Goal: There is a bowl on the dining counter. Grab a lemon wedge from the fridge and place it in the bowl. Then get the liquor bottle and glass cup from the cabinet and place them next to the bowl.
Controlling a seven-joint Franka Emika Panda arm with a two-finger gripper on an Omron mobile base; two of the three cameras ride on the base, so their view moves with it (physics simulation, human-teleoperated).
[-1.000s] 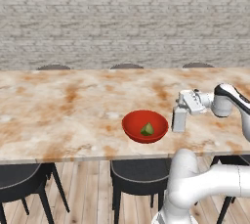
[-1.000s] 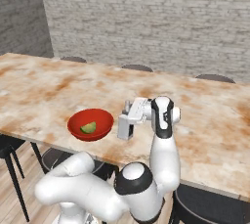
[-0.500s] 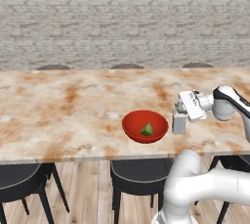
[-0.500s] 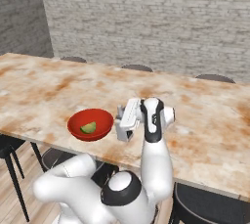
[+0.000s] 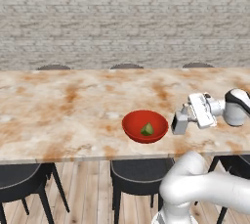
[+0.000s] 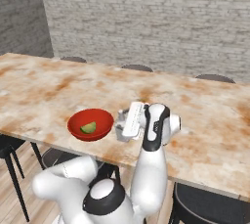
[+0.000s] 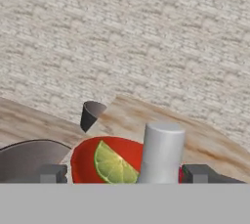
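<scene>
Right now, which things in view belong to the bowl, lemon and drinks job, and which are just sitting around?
Job:
- red bowl on the dining counter
- lemon wedge inside the bowl
- grey bottle standing beside the bowl
- gripper, fingers spread either side of the bottle

Just there:
- dark chairs around the counter
- brick wall behind

bottle (image 7: 161, 153) base cut off, bowl (image 7: 97, 155) partly hidden
</scene>
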